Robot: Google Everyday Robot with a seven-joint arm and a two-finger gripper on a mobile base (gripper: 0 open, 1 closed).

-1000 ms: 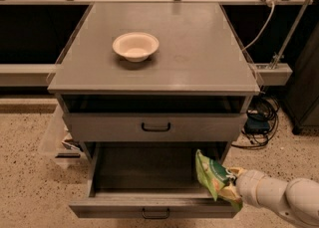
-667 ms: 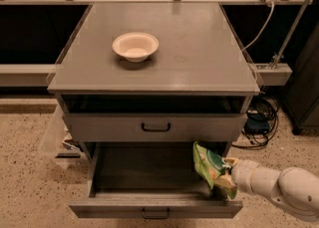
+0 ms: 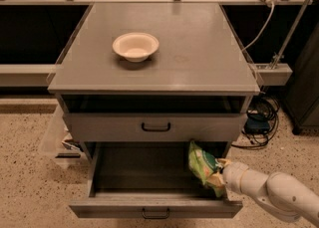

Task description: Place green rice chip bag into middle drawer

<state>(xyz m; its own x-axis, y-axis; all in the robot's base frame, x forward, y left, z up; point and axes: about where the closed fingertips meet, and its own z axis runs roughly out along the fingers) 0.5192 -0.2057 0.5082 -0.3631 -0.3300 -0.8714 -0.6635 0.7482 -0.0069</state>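
The bag [image 3: 201, 164] looks light, soft and crinkly, and its slick film could slip or crumple, so a firm pinch on one edge, off the puffed middle, seems the safest hold. It is held in the air at the right end of the open drawer [image 3: 134, 174], with the gripper [image 3: 219, 174] clamped on its lower right side. The arm [image 3: 279, 194] reaches in low from the near right, its wrist over the drawer's near right corner.
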